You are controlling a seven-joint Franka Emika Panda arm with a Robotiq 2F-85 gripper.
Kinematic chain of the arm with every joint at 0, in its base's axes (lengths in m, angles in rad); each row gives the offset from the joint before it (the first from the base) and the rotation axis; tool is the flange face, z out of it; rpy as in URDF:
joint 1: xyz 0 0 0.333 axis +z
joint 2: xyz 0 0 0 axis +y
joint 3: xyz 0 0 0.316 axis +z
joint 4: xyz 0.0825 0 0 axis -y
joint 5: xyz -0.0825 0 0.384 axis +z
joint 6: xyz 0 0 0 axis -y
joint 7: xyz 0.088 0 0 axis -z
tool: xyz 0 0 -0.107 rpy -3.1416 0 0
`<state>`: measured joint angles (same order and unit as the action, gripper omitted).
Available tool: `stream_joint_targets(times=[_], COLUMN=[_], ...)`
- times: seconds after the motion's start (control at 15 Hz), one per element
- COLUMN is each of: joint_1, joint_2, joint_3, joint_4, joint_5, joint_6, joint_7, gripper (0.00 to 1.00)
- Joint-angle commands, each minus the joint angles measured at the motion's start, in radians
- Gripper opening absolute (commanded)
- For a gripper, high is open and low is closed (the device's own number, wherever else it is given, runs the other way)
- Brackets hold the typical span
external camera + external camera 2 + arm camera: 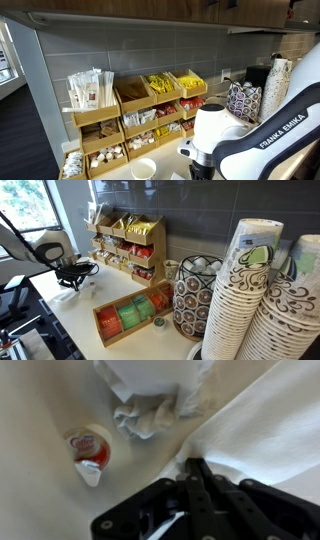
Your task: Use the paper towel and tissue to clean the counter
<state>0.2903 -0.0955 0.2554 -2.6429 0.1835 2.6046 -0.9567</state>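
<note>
Two white papers lie on the counter (35, 400), seen from my wrist. My pincer (190, 463) is closed, jaws together, tips meeting at the edge of the paper towel (262, 430), probably so I can drag it as a wiping pad. I cannot tell whether a fold is actually pinched. The crumpled tissue (150, 415) sits just beyond the paper towel's edge, likely within reach of a sweep. A small creamer cup (88, 448) lies farther from the paper towel, past the tissue. The pale counter spreads all around the paper towel.
</note>
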Motion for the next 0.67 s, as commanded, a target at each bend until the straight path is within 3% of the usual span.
stream_joint_targets(times=[0.0, 0.4, 0.6], joint_1=[0.025, 0.077, 0.085], joint_2=[-0.086, -0.279, -0.407], joint_3=[-0.011, -0.014, -0.012], joint_4=[-0.047, -0.097, -0.119], joint_5=[0.068, 0.1, 0.068], joint_6=[-0.028, -0.07, -0.15], joint_7=[0.084, 0.323, 0.533], gripper=[0.37, 0.84, 1.0])
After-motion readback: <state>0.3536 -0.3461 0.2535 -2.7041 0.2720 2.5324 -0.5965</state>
